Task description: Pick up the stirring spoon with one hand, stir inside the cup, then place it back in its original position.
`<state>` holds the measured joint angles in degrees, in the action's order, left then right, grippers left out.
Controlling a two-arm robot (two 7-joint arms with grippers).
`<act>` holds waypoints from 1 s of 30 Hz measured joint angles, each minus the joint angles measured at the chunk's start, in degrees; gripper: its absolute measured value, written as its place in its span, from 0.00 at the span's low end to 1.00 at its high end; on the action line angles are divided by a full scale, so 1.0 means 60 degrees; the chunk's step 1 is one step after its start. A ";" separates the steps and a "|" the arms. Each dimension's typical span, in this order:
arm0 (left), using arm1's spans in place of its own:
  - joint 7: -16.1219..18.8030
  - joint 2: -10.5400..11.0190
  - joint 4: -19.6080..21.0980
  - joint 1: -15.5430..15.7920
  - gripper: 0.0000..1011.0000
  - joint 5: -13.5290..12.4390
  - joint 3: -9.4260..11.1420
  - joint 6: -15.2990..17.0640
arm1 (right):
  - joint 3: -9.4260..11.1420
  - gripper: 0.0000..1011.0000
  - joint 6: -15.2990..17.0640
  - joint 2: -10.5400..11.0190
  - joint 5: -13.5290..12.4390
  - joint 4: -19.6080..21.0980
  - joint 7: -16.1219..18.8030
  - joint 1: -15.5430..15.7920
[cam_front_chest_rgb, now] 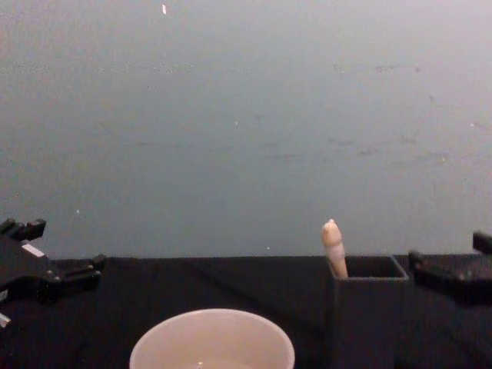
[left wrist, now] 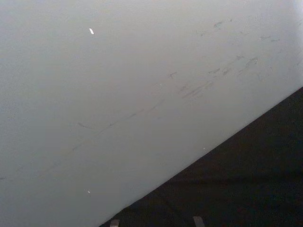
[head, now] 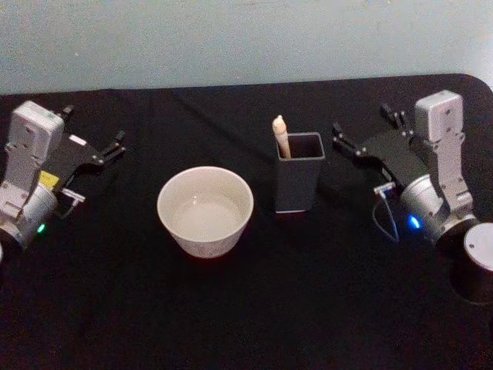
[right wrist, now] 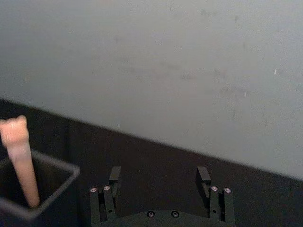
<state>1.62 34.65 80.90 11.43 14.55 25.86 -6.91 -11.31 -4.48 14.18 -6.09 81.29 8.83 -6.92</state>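
On the black tabletop (head: pixel 254 308), the spoon (head: pixel 281 136) stands in the dark holder (head: pixel 299 183), just right of the cream cup (head: pixel 205 211). The right pincer (head: pixel 368 132) sits near the holder, fingers apart and empty. The left pincer (head: pixel 94 132) rests far left, fingers apart.

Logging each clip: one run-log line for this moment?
spoon in holder | cup untouched | right tool open beside holder | left tool parked
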 joint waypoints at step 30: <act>0.0000 0.0000 0.0000 0.0001 0.99 0.0000 0.0000 0.0000 | 0.0025 0.99 0.0317 -0.0037 0.0336 -0.0161 0.0047 0.0172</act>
<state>1.62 34.65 80.90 11.43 14.55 25.86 -6.91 -11.17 -2.57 13.96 -4.08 80.32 9.11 -5.89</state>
